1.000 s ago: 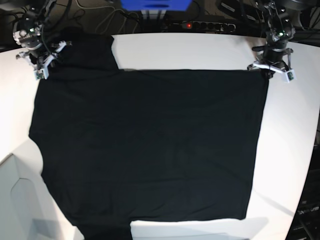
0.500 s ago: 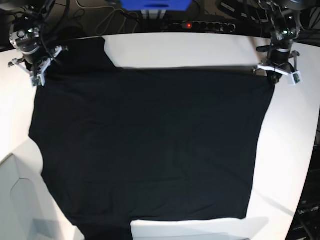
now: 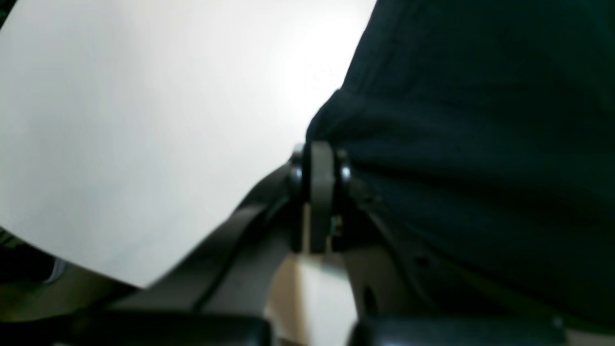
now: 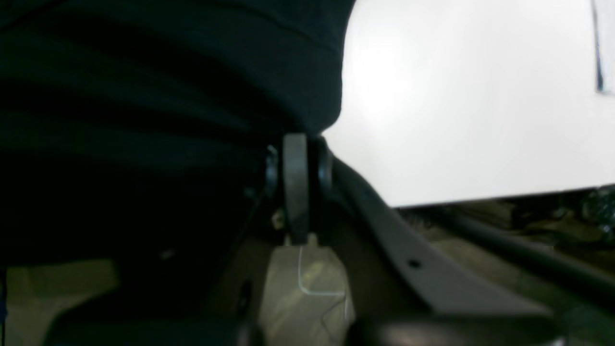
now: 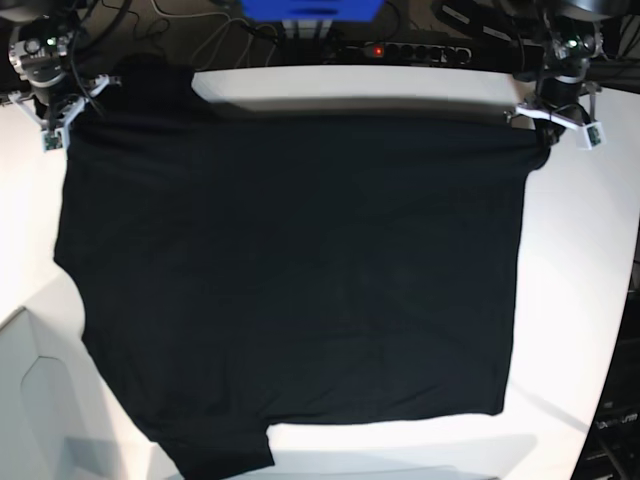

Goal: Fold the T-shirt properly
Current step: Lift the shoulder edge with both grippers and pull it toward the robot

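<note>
The black T-shirt (image 5: 300, 270) lies spread over the white table (image 5: 590, 300), and its far edge is pulled taut between both grippers. My left gripper (image 5: 548, 128) is at the far right corner, shut on the cloth. In the left wrist view its fingertips (image 3: 321, 149) pinch a bunched fold of the T-shirt (image 3: 480, 120). My right gripper (image 5: 62, 112) is at the far left, shut on the shirt near a sleeve. The right wrist view shows that gripper (image 4: 295, 142) clamped on the dark cloth (image 4: 144, 96). No print or tag shows.
A power strip (image 5: 405, 49) with a red light, a blue object (image 5: 310, 8) and cables lie just beyond the table's far edge. A pale raised panel (image 5: 30, 390) sits at the near left. Bare white table (image 5: 400, 455) shows along the near side.
Both grippers have moved toward the table's far edge, dragging the shirt's far edge with them. The near hem has slid farther up the table. The right gripper has closed on the cloth.
</note>
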Controlling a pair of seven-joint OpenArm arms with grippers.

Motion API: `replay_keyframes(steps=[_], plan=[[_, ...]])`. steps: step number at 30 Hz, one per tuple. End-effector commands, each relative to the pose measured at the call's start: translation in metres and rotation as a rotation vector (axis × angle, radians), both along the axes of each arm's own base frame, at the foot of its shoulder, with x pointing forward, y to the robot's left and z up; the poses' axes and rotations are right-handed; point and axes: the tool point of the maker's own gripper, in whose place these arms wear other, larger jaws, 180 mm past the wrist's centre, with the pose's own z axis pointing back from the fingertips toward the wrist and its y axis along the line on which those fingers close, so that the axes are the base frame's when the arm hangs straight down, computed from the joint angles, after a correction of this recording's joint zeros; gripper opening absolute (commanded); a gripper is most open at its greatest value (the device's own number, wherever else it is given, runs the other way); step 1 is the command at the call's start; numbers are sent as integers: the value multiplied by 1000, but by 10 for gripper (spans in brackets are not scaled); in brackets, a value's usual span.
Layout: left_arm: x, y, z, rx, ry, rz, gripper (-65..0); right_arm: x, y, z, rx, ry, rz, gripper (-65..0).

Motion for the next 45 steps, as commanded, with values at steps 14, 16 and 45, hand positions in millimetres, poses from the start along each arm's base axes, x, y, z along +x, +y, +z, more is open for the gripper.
replay_keyframes(steps=[14, 16, 45], plan=[[20, 4, 23, 39, -89, -8, -650, 37, 5, 22, -6, -157, 32, -650], [34, 3, 28, 36, -122, -6, -650, 51, 5, 28, -7, -197, 32, -650], [151, 12, 61, -74, -398, 88, -650, 256, 42, 42, 110, -348, 219, -650]])
